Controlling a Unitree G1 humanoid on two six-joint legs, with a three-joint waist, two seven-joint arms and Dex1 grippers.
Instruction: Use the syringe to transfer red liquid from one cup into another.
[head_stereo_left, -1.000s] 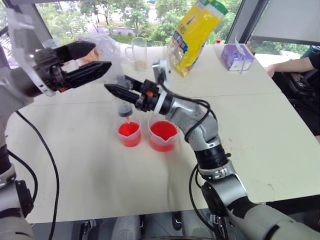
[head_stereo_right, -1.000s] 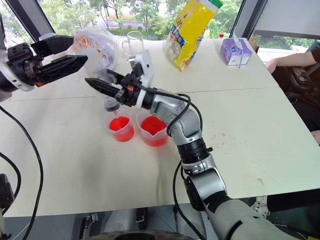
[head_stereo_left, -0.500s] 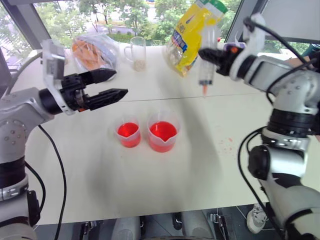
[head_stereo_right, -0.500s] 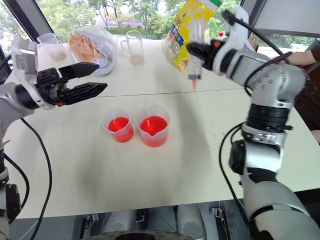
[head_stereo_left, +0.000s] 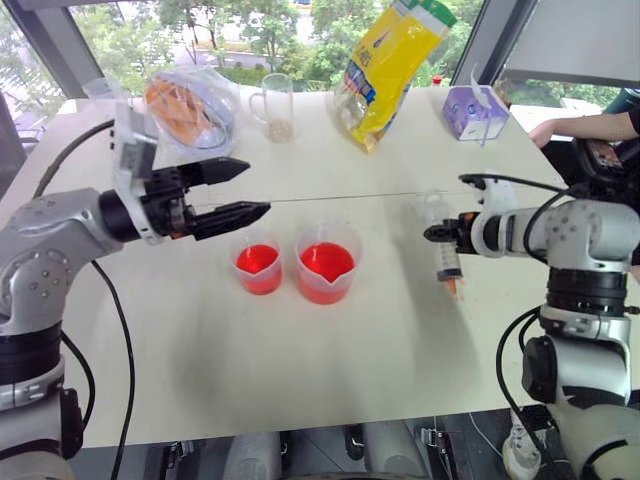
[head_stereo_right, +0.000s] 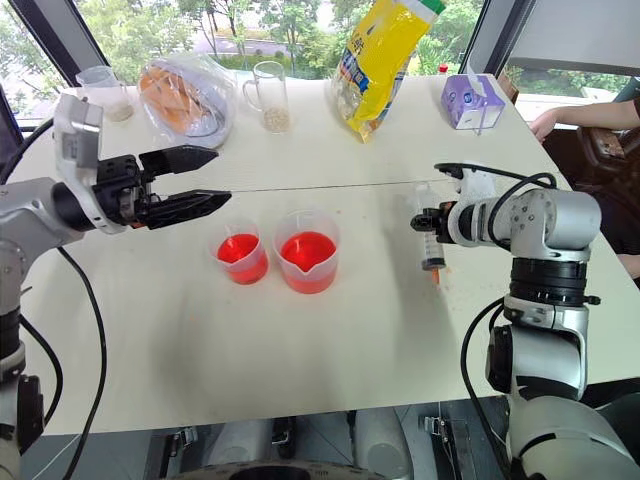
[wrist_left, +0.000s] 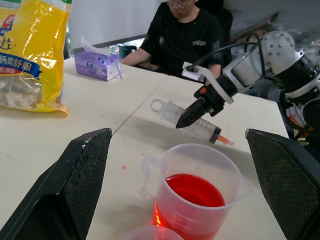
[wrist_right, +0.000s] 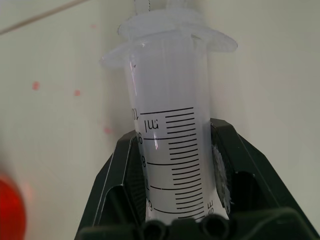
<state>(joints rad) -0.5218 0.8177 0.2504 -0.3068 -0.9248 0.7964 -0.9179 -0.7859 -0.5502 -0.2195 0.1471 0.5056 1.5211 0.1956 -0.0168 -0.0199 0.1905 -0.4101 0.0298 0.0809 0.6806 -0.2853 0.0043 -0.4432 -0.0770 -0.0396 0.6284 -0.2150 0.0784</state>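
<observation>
Left gripper (head_stereo_left: 243, 190) hangs over the worktop (head_stereo_left: 300, 380) with its two black fingers spread wide, nothing between them, pointing across toward the cups from the left. Just below and right of its tips stands the smaller cup (head_stereo_left: 258, 267), holding red liquid (head_stereo_left: 257, 260). Touching or nearly touching it on the right is the wider spouted cup (head_stereo_left: 326, 265), also partly full of red. Behind, along the far edge: a clear bag of orange food (head_stereo_left: 185, 103), a glass mug (head_stereo_left: 274, 103), a yellow snack bag (head_stereo_left: 385, 65) and a purple tissue box (head_stereo_left: 472, 113). Well to the right of the cups, the right gripper (head_stereo_right: 428, 222) is clamped on the barrel of the syringe (head_stereo_left: 445, 255), which lies nearly flat, orange tip toward the near side, on or just above the worktop. The barrel looks clear. A person's arm (head_stereo_left: 585, 128) rests at the far right.
</observation>
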